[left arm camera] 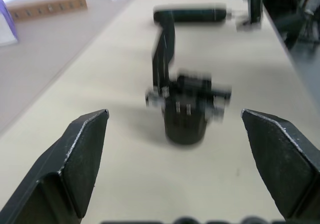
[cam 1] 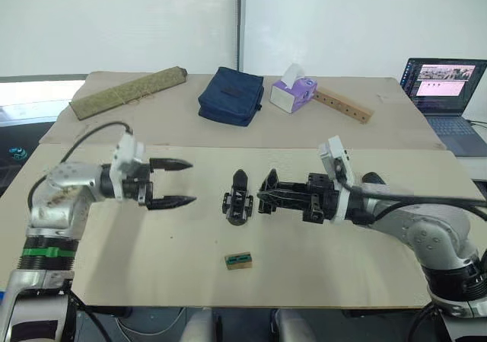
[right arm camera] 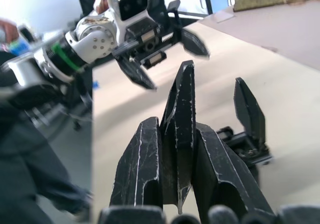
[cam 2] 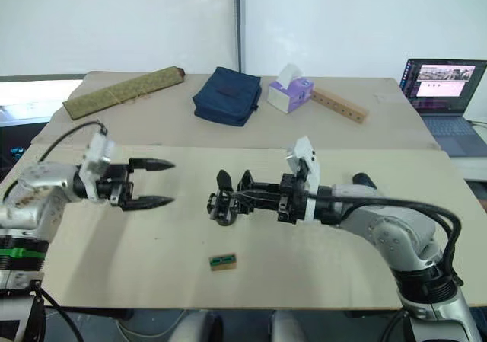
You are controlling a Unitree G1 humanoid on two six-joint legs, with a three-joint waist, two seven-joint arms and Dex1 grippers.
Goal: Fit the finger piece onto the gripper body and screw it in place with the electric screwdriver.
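Note:
The gripper body [cam 1: 237, 199], a small black block with one pointed finger, stands mid-table; the left wrist view shows it [left arm camera: 185, 109] straight ahead of the fingers. My right gripper [cam 1: 266, 197] reaches in from the right, shut on the black tapered finger piece [right arm camera: 182, 104], whose tip sits just beside the gripper body [right arm camera: 248, 116]. My left gripper [cam 1: 171, 183] hovers open to the left of the body, a hand's width away, holding nothing. The dark electric screwdriver [left arm camera: 192, 15] lies on the table behind my right arm, mostly hidden in the eye views.
A small green-and-brown block [cam 1: 238, 260] lies near the front edge. On the far table are a rolled mat [cam 1: 129, 91], a navy bag [cam 1: 230, 94], a purple tissue box [cam 1: 293, 94] and a wooden bar with holes [cam 1: 342, 104]. A laptop [cam 1: 445, 91] stands at the right.

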